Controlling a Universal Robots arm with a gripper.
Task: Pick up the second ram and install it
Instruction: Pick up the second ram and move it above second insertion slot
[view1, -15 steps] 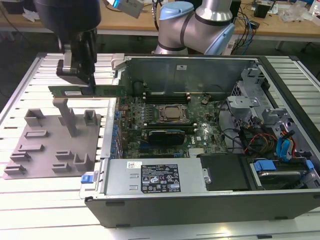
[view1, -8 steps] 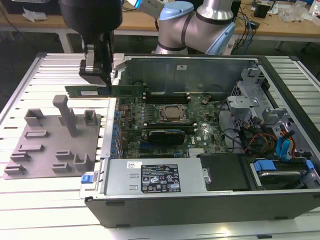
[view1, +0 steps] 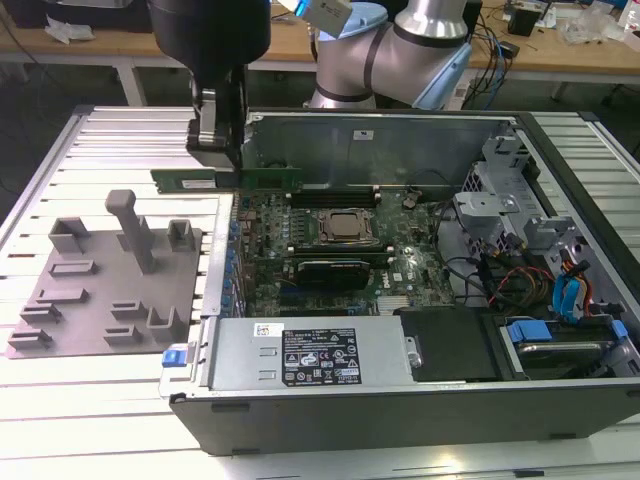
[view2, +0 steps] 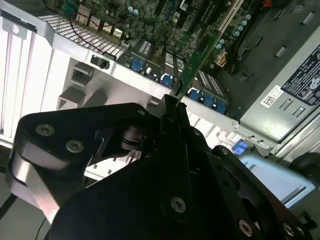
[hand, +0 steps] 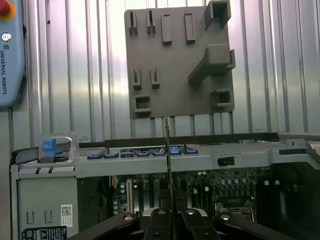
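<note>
Exterior view: gripper (view1: 220, 165) was clenched on the second ram (view1: 265, 178), upper left of frame, held level across the PC case (view1: 300, 395) wall. Judged: carry step, ram not seated, slot alignment still to do.
Second wrist view: ram (view2: 200, 52) stuck out from the pincer over the board.
First wrist view: ram (hand: 167, 150) seen edge-on, upright.

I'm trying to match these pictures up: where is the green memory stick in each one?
Exterior view: the second ram, held level by the gripper, beside the case corner.
Second wrist view: green strip slanting beyond the gripper.
First wrist view: thin edge-on line.
Shared landmark: labelled power supply.
</note>
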